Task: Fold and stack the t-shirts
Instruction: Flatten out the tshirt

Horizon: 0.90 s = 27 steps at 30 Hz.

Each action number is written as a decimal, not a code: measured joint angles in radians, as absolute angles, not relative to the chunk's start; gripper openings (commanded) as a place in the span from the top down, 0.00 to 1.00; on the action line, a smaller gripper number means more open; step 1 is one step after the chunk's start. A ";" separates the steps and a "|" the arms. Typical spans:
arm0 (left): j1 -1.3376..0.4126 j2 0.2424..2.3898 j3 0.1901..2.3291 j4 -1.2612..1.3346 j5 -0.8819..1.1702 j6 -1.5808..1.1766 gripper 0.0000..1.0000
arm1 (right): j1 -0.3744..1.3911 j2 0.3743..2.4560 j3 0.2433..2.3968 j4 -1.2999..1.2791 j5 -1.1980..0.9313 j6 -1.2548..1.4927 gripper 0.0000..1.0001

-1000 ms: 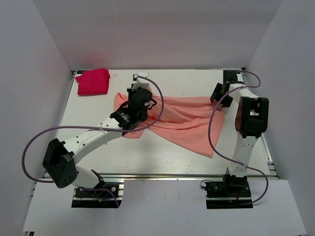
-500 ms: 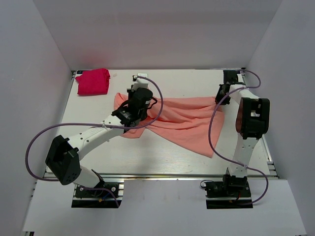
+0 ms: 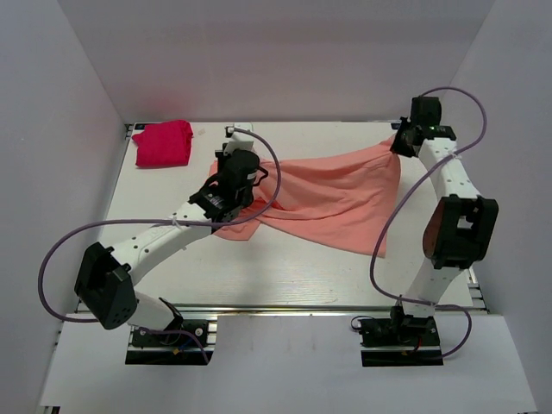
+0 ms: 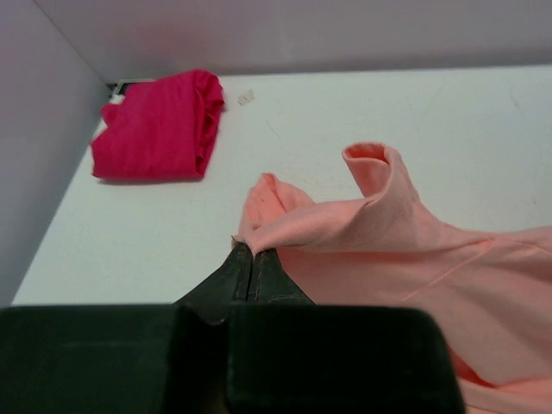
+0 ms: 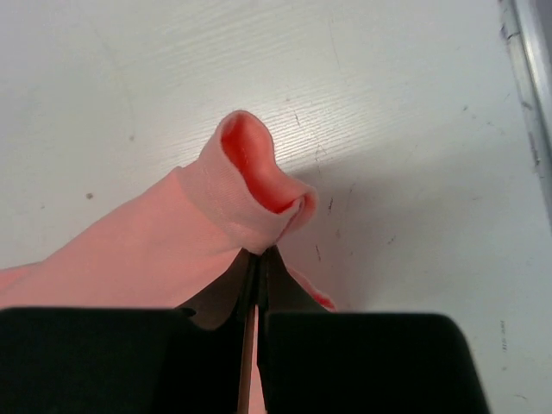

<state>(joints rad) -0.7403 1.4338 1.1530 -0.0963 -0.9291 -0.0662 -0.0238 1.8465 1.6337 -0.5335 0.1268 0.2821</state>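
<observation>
Bench: white rectangular top with faint wood grain [image 3: 285,276], filling the middle of the top view. A few dark specks and short scuffs on it [image 5: 332,204] in the right wrist view.

Walls: plain matte pale grey panels on three sides: back wall at 12 o'clock [image 3: 276,60], left wall at 9 o'clock [image 3: 52,172], right wall at 3 o'clock [image 3: 513,129].

Silver metal rail along the near edge at 6 o'clock [image 3: 285,308]; another down the 3 o'clock edge [image 3: 472,280].

Lower flat white ledge at 6 o'clock [image 3: 285,366].

Light even and diffuse, shadows soft.
</observation>
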 measured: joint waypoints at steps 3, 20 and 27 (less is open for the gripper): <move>-0.734 1.386 1.153 -0.066 -0.963 -0.014 1.00 | -0.024 1.753 1.650 -0.580 0.119 0.253 1.00; -0.735 0.797 1.295 -0.006 -0.652 0.190 1.00 | -0.023 1.093 1.769 -0.655 0.131 0.144 1.00; -0.731 0.682 1.458 -0.146 -0.368 0.167 1.00 | -0.022 0.898 1.801 -0.656 0.112 0.137 1.00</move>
<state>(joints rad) -0.7315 0.6815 1.4578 -0.1455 -0.3676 0.1665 -0.0223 0.8978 1.8011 -0.6559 0.1123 0.1371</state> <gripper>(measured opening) 0.019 0.022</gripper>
